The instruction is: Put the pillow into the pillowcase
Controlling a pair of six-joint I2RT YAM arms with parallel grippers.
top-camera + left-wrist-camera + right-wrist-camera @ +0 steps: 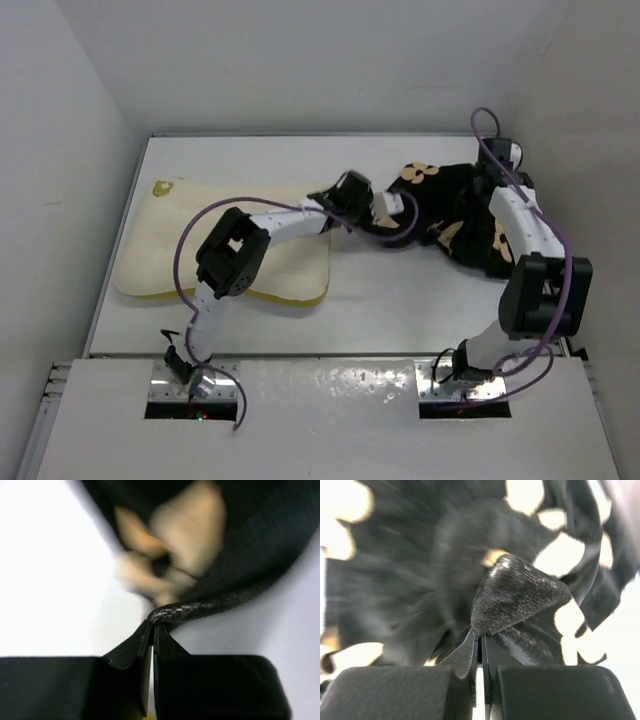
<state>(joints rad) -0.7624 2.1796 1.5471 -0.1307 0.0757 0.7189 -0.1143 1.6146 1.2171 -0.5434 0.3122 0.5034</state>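
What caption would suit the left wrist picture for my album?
Left gripper pinched shut on an edge of the black pillowcase, over the white table.

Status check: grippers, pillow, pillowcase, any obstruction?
Left gripper shut on pillowcase hem. Right gripper shut on a pillowcase fold. Pillow outside the case, lying to its left. Left arm crosses above pillow's right end.

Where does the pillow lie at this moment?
In the top view, the pillow lies flat on the left half of the table, left of the bunched pillowcase.
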